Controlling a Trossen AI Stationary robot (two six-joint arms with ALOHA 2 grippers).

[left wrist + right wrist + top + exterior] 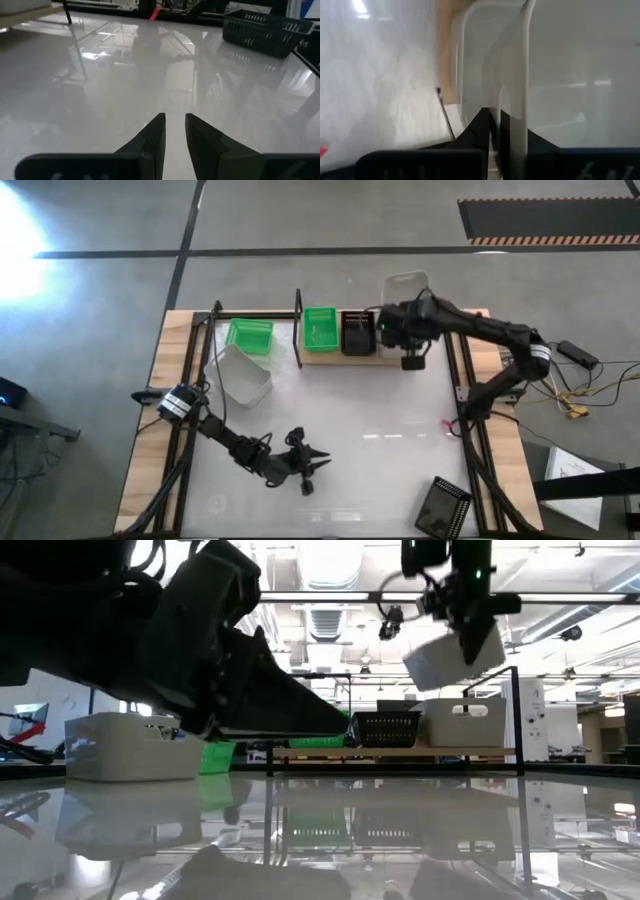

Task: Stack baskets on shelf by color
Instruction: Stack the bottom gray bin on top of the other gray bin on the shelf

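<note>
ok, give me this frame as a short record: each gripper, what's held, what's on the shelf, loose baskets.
right gripper: over the shelf's right end, shut on the rim of a translucent white basket, held tilted in the air
left gripper: low over the table's near middle, nothing between its fingers, slightly parted
shelf: holds a green basket, a black basket and another white basket
loose on table: second green basket, white basket, black mesh basket near the front right corner
</note>
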